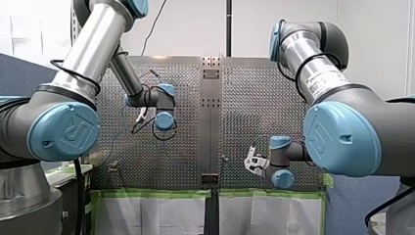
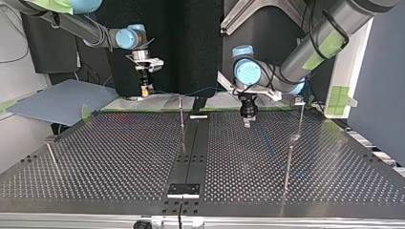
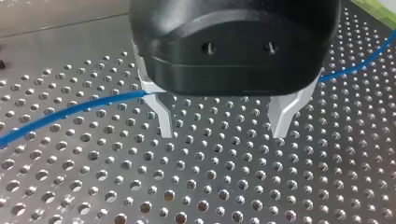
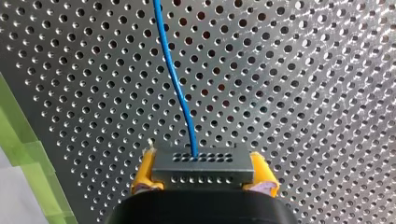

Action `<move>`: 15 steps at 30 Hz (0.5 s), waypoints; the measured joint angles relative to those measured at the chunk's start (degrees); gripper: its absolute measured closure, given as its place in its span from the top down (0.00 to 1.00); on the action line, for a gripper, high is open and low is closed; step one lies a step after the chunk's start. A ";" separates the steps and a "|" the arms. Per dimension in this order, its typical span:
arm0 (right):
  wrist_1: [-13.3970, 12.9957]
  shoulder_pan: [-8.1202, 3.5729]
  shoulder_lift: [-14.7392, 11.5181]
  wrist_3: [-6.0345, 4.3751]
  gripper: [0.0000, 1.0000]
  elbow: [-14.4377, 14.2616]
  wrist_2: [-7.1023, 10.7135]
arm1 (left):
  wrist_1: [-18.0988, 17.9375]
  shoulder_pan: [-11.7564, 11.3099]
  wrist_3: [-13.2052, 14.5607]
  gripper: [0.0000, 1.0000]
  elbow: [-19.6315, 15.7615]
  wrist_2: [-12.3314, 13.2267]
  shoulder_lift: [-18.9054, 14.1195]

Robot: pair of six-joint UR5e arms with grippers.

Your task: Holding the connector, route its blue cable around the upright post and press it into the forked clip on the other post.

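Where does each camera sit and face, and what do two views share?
Front view: behind the arms, over the table; my left arm, my right arm.
Top view: across the table, facing both arms.
Left wrist view: my left wrist, looking down; open left gripper.
Right wrist view: my right wrist; right gripper clamps the connector.
Wrist views share the blue cable.

The table [image 4: 303, 70] is shiny perforated metal, the cable [image 4: 180, 93] smooth plastic, the connector [image 4: 203, 168] matt.
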State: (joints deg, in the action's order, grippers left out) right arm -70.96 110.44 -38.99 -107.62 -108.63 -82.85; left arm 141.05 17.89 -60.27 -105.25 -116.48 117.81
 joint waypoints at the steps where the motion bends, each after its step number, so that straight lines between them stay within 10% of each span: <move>1: 0.00 0.04 0.00 0.01 0.00 0.01 -0.01 | -0.02 0.01 0.02 1.00 0.01 -0.07 0.23; 15: 0.01 0.18 0.00 -0.02 0.00 0.05 0.05 | -1.96 -0.85 0.21 1.00 0.07 -0.80 6.27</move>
State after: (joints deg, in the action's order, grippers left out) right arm -70.95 110.61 -38.99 -107.63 -108.58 -82.80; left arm 139.09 17.04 -60.06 -105.17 -117.28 124.09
